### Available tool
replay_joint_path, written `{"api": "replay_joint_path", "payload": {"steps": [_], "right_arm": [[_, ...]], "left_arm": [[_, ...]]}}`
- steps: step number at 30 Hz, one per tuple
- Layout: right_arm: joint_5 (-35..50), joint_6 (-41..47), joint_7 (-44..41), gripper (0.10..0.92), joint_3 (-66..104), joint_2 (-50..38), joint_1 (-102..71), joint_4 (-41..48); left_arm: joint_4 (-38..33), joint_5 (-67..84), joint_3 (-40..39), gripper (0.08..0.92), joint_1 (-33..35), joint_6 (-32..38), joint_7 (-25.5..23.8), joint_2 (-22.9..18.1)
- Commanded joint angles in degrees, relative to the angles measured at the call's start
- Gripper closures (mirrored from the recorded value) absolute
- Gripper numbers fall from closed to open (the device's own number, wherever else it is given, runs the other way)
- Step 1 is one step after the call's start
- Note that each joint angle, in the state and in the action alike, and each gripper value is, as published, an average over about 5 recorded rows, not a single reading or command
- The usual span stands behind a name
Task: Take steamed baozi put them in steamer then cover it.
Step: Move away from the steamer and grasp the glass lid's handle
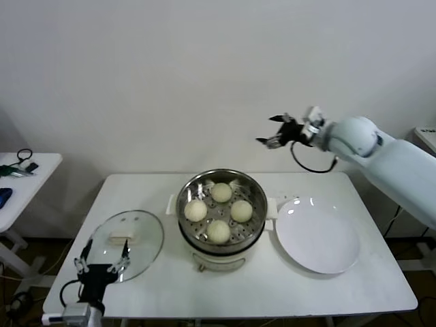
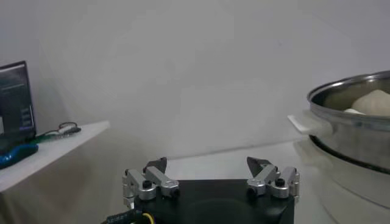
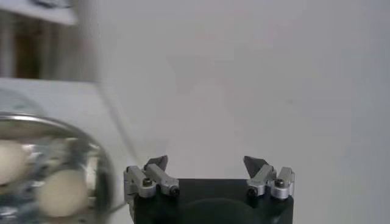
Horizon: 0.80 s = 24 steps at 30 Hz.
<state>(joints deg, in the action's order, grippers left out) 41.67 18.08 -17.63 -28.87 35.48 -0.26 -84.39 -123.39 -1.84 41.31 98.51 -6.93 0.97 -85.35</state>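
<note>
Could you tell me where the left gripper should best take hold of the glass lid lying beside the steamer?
Probably the flat cream handle atop the glass lid. It lies flat, handle up, so the open left gripper should descend from above, straddling its narrow width.

The right arm (image 1: 402, 160) is a fat, smooth shell in pale blue-white, rounded at the joint like a ball; a black cable loops under its wrist; the right tool (image 1: 278, 131) is black with thin dark fingers and a small white block behind them; the left tool (image 1: 102, 259) has a black body with silver knuckle links, each pinned by a dark screw, and black pointed tips; a white wrist piece sits behind it; a yellow wire shows at its base.
</note>
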Motion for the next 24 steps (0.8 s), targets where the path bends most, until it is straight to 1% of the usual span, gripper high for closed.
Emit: {"api": "replay_joint_path", "payload": {"steps": [1,4,7,12,16,18,21,24], "right_arm": [[-5.19,-20.65,7.32,0.203,51.6,-4.54,-52.47,-1.18],[-5.16,-24.91,6.49,0.203,60.33,0.67,-63.73,-2.11],[-5.65,-27.75,5.43,0.203,64.97,6.3,-71.71,-2.89],[-6.28,-30.98,5.1,0.203,68.17,15.22,-80.2,-3.7],[-6.28,-32.31,5.36,0.203,68.71,19.54,-84.57,-3.23],[-6.22,-32.74,5.67,0.203,68.48,21.05,-85.76,-2.71],[-6.27,-33.42,6.09,0.203,67.84,22.89,-86.71,-2.19],[-6.72,-34.26,6.16,0.203,66.99,24.26,-87.38,-1.97]], "left_arm": [[-0.69,0.24,-0.28,0.177,-0.31,-0.61,0.0,-0.58],[0.32,0.12,-0.2,0.177,-1.82,-0.49,0.02,-0.16],[1.51,-0.21,-0.09,0.177,-2.86,0.2,0.07,0.44],[3.24,-2.09,-0.19,0.177,-3.87,2.95,-0.05,1.96],[5.05,-6.28,-0.1,0.177,-4.32,6.76,0.17,3.09],[6.1,-9.59,-0.05,0.177,-4.49,8.56,1.02,3.67],[7.7,-16.74,0.14,0.177,-4.48,11.28,3.83,5.14],[8.63,-24.23,0.56,0.177,-3.91,14.78,6.67,7.54]]}}
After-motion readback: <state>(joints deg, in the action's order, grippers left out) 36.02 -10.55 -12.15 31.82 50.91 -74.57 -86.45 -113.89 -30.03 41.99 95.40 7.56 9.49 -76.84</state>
